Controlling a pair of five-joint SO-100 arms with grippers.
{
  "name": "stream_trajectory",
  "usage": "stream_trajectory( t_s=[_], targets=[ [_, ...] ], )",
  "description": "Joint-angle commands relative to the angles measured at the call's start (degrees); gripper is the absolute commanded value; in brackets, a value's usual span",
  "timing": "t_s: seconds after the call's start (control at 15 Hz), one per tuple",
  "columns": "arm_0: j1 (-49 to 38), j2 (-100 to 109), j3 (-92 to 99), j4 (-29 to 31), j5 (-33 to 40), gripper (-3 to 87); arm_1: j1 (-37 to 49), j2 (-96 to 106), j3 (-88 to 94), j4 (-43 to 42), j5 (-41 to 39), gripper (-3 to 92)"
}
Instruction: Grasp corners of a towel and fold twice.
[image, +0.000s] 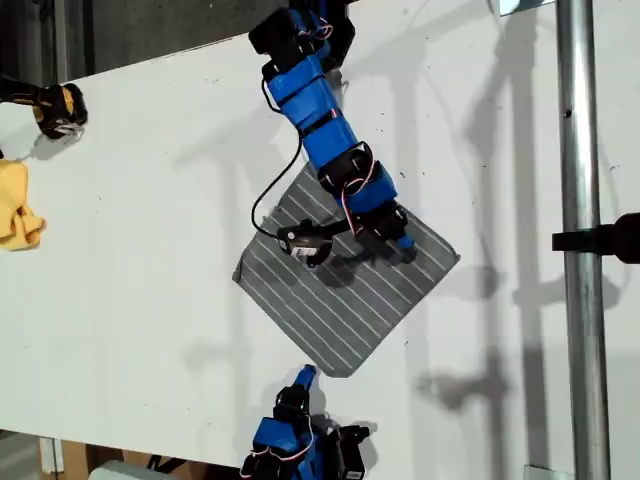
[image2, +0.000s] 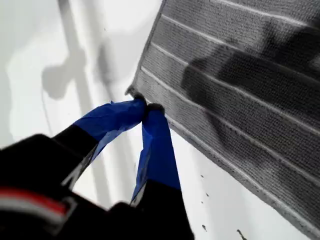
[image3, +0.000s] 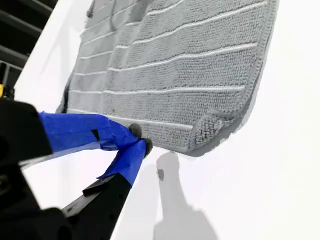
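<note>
The grey, white-striped towel (image: 340, 300) (image2: 240, 75) (image3: 175, 65) lies flat as a diamond in the middle of the white table. My first gripper (image: 405, 243) (image2: 146, 107), on the arm reaching in from the exterior view's top, is shut over the towel near its right corner (image: 455, 258). Its tips line up with a corner (image2: 131, 92). My second gripper (image: 305, 375) (image3: 141, 138), at the exterior view's bottom, is shut just off the towel's edge beside the bottom corner (image: 340, 374), which curls slightly (image3: 210, 131). The top corner is hidden under the first arm.
A small yellow cloth (image: 18, 205) lies at the exterior view's left edge, with a black-and-yellow object (image: 58, 105) above it. A metal pole (image: 580, 240) with a black clamp (image: 610, 238) runs down the exterior view's right side.
</note>
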Motion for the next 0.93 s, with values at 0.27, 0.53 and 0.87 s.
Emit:
stream_trajectory(
  t_s=[0.27, 0.53, 0.87],
  targets=[
    [-0.4, 0.3, 0.3, -0.4, -0.1, -1.4, -2.2, -10.1, -8.3, -10.0, -0.4, -0.1],
    [-0.4, 0.3, 0.3, -0.4, 0.1, -1.4, -4.0, -15.6, -10.2, -10.6, 0.7, -0.1],
    [-0.4, 0.3, 0.3, -0.4, 0.3, -1.4, -4.0, -14.9, -5.3, -3.7, 3.7, -0.1]
  ],
)
